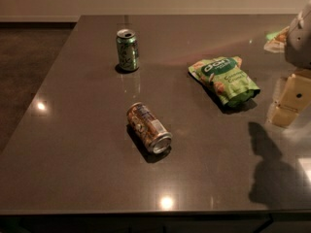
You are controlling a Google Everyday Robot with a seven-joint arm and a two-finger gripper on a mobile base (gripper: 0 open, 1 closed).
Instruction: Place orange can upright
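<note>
The orange can [148, 127] lies on its side near the middle of the dark grey table [73, 154], its silver end pointing toward the front right. My gripper [293, 100] shows partly at the right edge, pale and blocky under the grey arm [301, 35]. It hangs above the table, well to the right of the can and apart from it. It holds nothing that I can see.
A green can [127, 50] stands upright at the back left of the table. A green snack bag [224, 79] lies flat between the orange can and my gripper. Another packet [276, 37] sits at the far right edge. The table's left edge drops to the floor.
</note>
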